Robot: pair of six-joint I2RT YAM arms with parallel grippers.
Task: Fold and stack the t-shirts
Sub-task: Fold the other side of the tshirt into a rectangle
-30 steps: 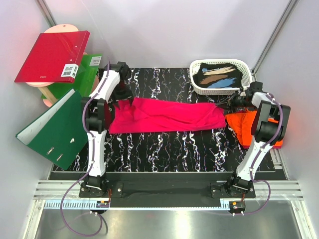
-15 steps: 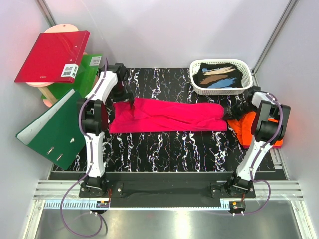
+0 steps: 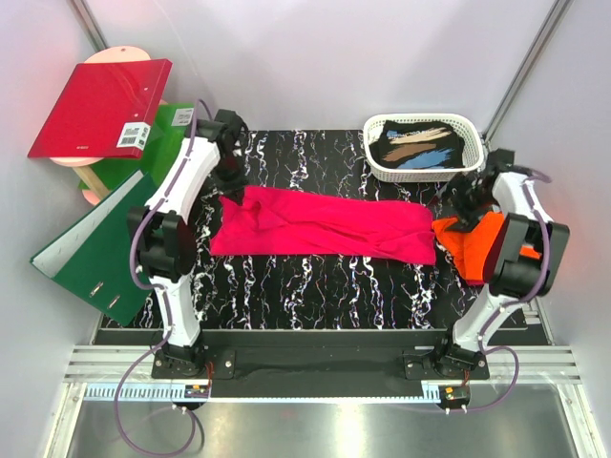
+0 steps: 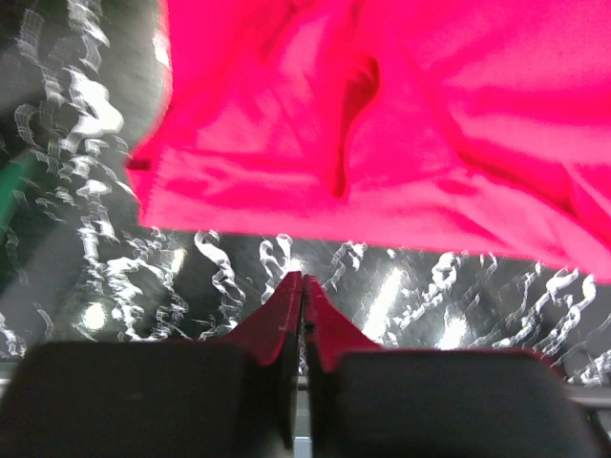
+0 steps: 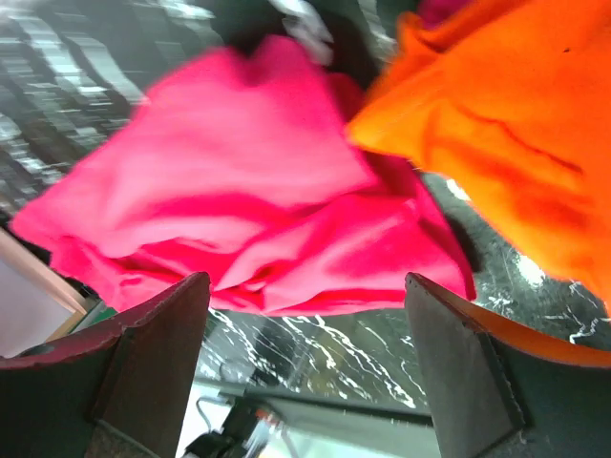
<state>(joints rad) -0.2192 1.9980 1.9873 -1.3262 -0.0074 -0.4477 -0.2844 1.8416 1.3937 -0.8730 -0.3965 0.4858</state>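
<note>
The magenta-pink t-shirt lies as a long folded band across the black marbled mat. Its left end lies just ahead of my left gripper, whose red-lit fingertips are shut together over bare mat with nothing between them. In the top view that gripper hovers at the shirt's far left corner. The bright orange t-shirt is bunched at the mat's right edge. My right gripper hangs above where the two shirts meet. It stands wide open, empty, with the pink shirt and the orange shirt beyond it.
A white basket holding dark cloth sits at the back right. A red ring binder rests on a wooden stool at the back left, with a green binder partly under it. Another green binder lies open off the mat's left edge.
The right gripper opened, let go of the pink shirt's right end and drew back to the right. The left gripper lifted away from the left end and shut. The shirt settled flat.
</note>
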